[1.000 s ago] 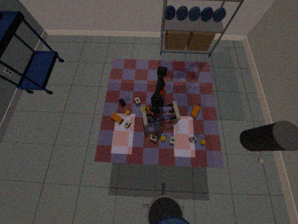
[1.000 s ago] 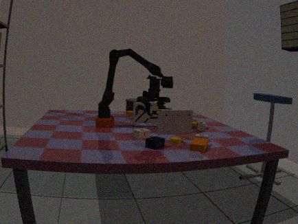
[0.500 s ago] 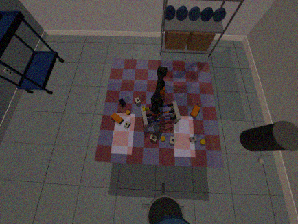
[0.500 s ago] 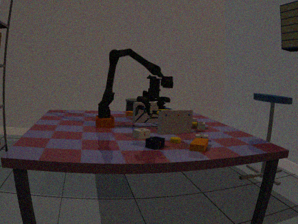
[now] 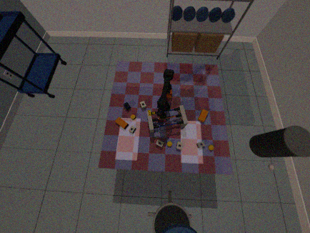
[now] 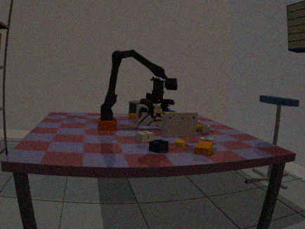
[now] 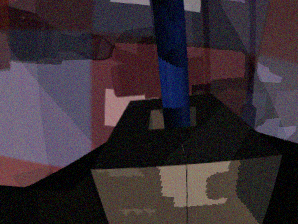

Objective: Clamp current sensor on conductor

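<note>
Exterior view, left to right: one orange base (image 5: 168,94) (image 6: 107,125), boxy, is sitting on the checkered red-and-lilac worktop (image 5: 107,157) (image 6: 140,171). One matt black arm (image 5: 167,86) (image 6: 112,75) is rising from it, bending at a high elbow and sloping down to a wrist that is pointing its tool downward. One small off-white block (image 5: 143,103) (image 6: 144,136) is lying nearby. One claw (image 5: 162,115) (image 6: 153,110) (image 7: 174,136), black, is gripping the current sensor (image 7: 186,145) between the pale panels; the sensor is showing a dark body and a small squarish opening, its arrow and latch too dim to read. One smooth, round blue conductor (image 7: 172,60) is running into that opening, its marking illegible. One black block (image 5: 127,106) (image 6: 159,145), one flat beige panel (image 5: 151,122) (image 6: 179,124) standing upright, one yellow disc (image 5: 133,116) (image 6: 179,143) and one oblong orange block (image 5: 121,123) (image 6: 204,147) are following.
</note>
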